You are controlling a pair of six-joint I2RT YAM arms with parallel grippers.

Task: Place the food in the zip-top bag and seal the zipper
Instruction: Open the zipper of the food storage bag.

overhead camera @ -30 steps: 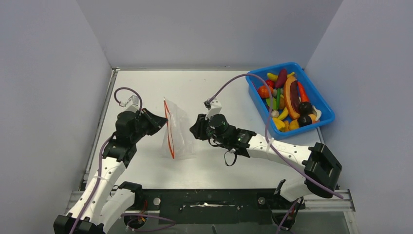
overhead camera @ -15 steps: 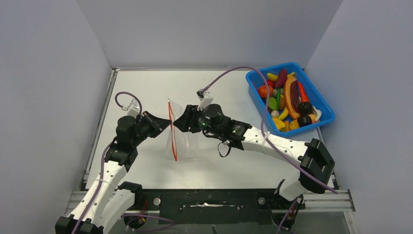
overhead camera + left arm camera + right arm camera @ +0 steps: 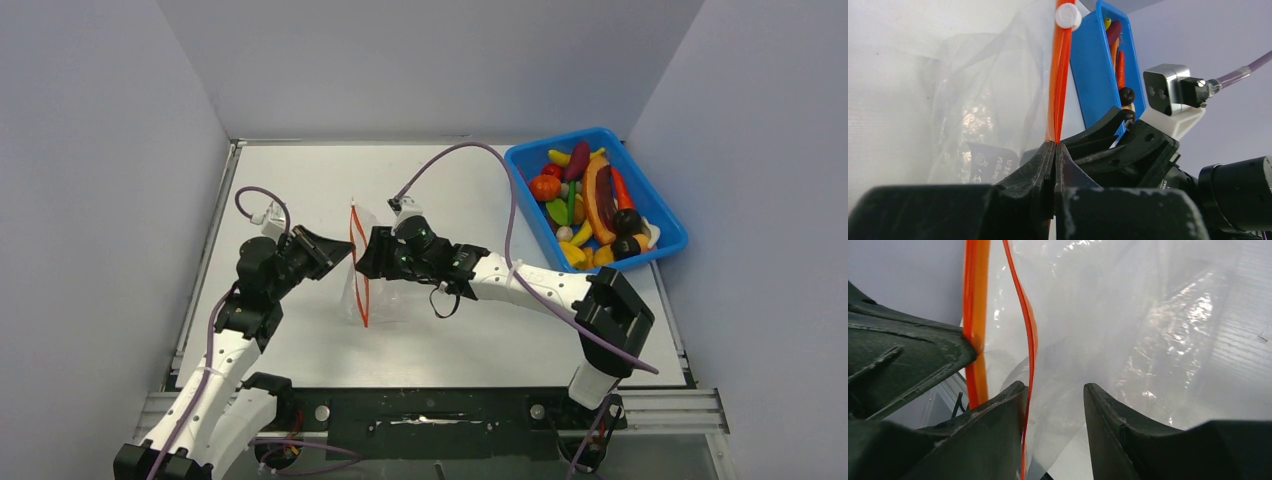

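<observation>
The clear zip-top bag [image 3: 378, 285] stands on the table between my grippers, with its red-orange zipper [image 3: 358, 268] on its left edge. My left gripper [image 3: 338, 256] is shut on one lip of the zipper [image 3: 1060, 75], with the white slider [image 3: 1068, 16] at the strip's far end. My right gripper [image 3: 364, 256] is open at the bag's mouth. In the right wrist view the other thin lip [image 3: 1031, 340] runs along its left finger [image 3: 998, 415], and bag film [image 3: 1128, 315] lies between the jaws [image 3: 1054, 392]. The food [image 3: 590, 200] lies in the blue tray. I see none in the bag.
The blue tray [image 3: 565, 139] with several toy fruits and vegetables sits at the far right and also shows in the left wrist view [image 3: 1093, 70]. Grey walls close in the left, back and right sides. Purple cables loop above both arms.
My right arm has moved a little left from beside the bag to its mouth. My left gripper keeps its hold on the zipper and has shifted slightly right.
</observation>
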